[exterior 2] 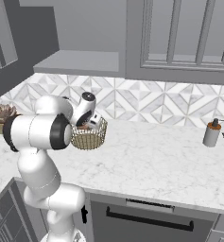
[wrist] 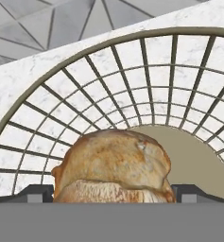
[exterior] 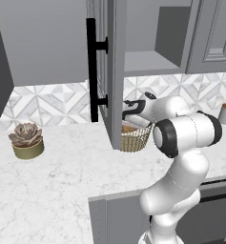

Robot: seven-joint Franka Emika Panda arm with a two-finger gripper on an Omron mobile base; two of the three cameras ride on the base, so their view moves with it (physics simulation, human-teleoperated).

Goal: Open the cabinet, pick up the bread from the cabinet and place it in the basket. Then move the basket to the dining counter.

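The grey cabinet [exterior: 152,62] stands open, its glass door [exterior: 112,71] swung out edge-on with the black bar handle [exterior: 91,71] facing me. Below it the pale gold wire basket [exterior: 136,139] [exterior 2: 90,138] sits on the marble worktop by the backsplash. My gripper [exterior: 129,123] [exterior 2: 88,125] reaches down into it. In the hand view the golden-brown bread [wrist: 113,163] sits between my two fingertips [wrist: 38,193], low inside the basket's mesh wall [wrist: 108,61] just above its tan base; the gripper [wrist: 113,194] is shut on it. The dining counter is out of view.
A tan pot with a succulent [exterior: 27,140] [exterior 2: 1,116] stands at the left of the worktop. A soap dispenser [exterior: 225,112] [exterior 2: 211,133] stands at the right. Closed glass-paned cabinets [exterior 2: 179,38] hang to the right. The open door juts over the worktop beside my arm.
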